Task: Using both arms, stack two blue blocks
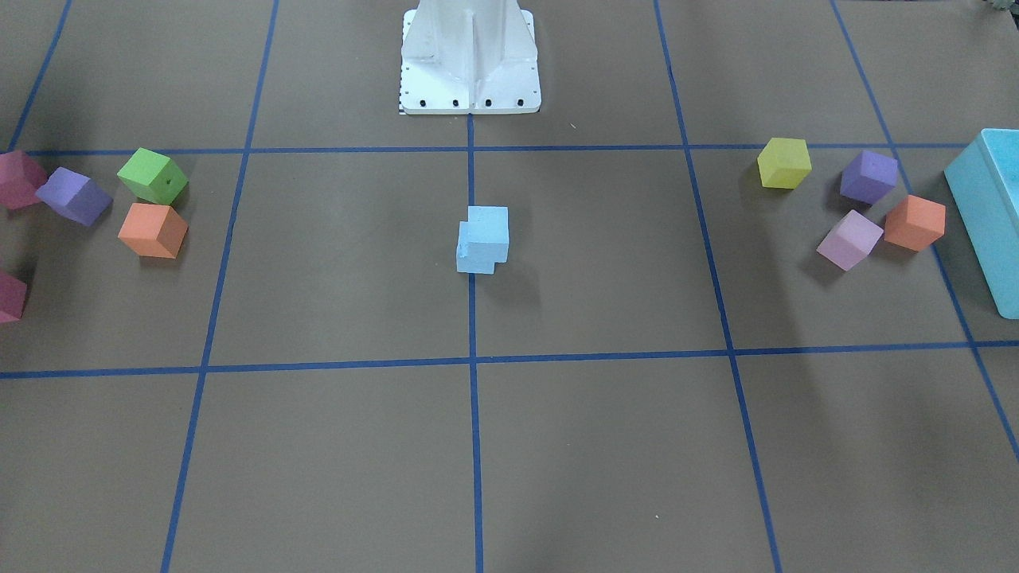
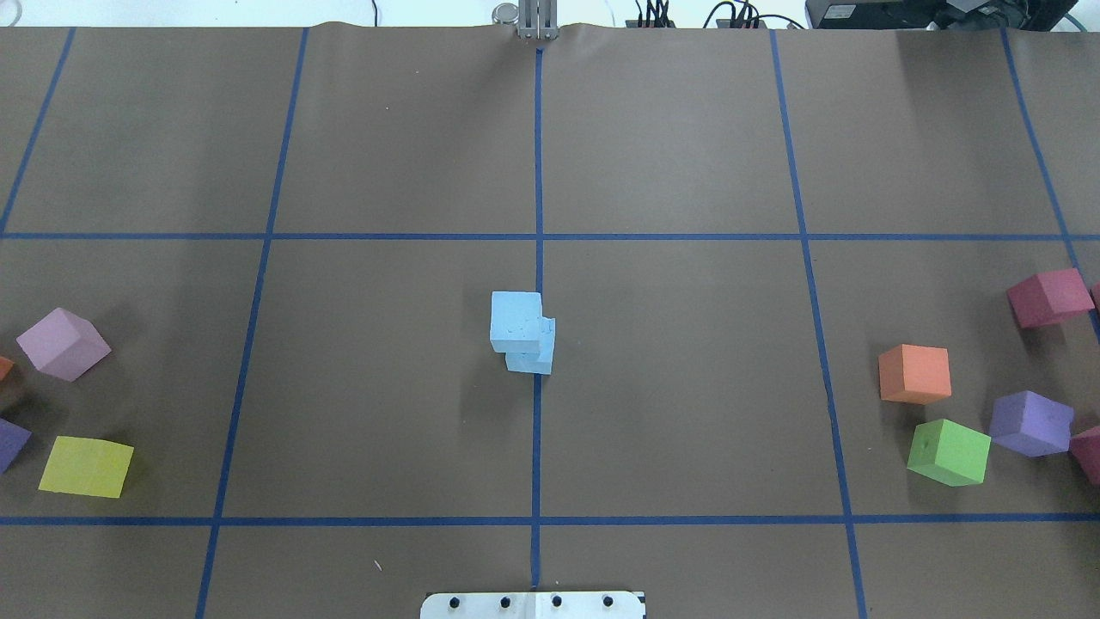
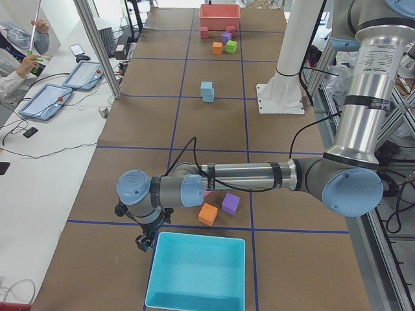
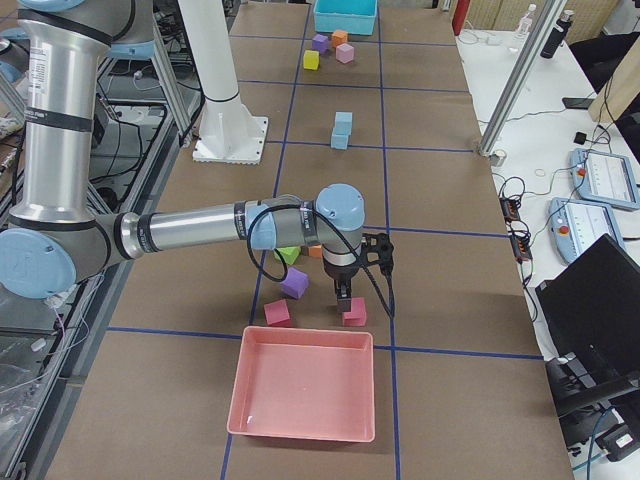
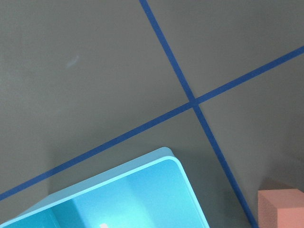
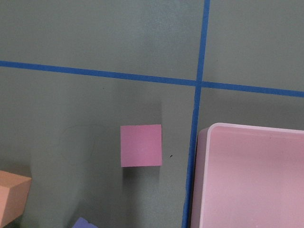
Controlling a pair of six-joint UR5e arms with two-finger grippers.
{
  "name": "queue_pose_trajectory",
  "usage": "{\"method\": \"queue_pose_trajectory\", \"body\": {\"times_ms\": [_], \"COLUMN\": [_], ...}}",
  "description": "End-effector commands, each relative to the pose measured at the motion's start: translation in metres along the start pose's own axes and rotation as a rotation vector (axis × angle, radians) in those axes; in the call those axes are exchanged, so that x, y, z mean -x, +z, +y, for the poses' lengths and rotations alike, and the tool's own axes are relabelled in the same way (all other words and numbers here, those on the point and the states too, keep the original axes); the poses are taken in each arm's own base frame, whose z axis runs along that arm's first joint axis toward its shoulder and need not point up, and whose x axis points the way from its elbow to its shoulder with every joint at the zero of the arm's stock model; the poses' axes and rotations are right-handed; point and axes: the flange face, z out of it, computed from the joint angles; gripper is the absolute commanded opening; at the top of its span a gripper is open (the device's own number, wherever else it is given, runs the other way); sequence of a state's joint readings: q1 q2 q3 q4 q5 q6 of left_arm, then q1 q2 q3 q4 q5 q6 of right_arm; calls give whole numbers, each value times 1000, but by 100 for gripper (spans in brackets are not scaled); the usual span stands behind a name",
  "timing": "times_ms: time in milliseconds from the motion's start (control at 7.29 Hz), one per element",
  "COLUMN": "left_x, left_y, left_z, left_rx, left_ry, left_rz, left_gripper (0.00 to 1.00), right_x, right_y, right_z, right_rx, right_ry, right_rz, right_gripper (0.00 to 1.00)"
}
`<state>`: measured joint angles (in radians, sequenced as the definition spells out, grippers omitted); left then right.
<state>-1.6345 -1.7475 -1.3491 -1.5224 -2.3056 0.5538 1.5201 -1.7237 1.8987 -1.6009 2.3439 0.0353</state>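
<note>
Nearest us, at the table's left end, sits the turquoise box, with the left gripper hanging just beside its corner. At the right end, the right gripper hangs over a pink cube beside the pink tray. Neither wrist view shows fingers, so we cannot tell how wide either tool stands.

At the table's centre, the upper blue block rests on the lower blue block. It sits skewed, overhanging toward the left end. We judge the stack made but not square, so the job now is to leave it undisturbed. Any move should rise straight up first and stay out at the ends.

The stack stands well apart from the orange cube and the lilac cube. The tighter spots are by the box and the tray, where each gripper has a rim close at hand.
</note>
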Motion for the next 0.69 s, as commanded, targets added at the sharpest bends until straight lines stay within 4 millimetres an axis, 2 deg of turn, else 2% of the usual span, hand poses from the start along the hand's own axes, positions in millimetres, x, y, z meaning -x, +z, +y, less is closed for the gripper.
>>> {"method": "queue_pose_trajectory", "body": {"times_ms": [0, 549], "left_x": [-4, -4], "left_y": [-10, -7], "left_z": [-8, -1], "left_rx": [6, 8], "left_ry": [-167, -186], "left_rz": [3, 8], "left_gripper": [99, 99], "right_x": [1, 2], "right_y": [-1, -3], "right_z": [-2, -1], "right_rx": [-3, -6], "right_ry": [-3, -4], "right_rz": [0, 0], "right_gripper": [100, 100]}}
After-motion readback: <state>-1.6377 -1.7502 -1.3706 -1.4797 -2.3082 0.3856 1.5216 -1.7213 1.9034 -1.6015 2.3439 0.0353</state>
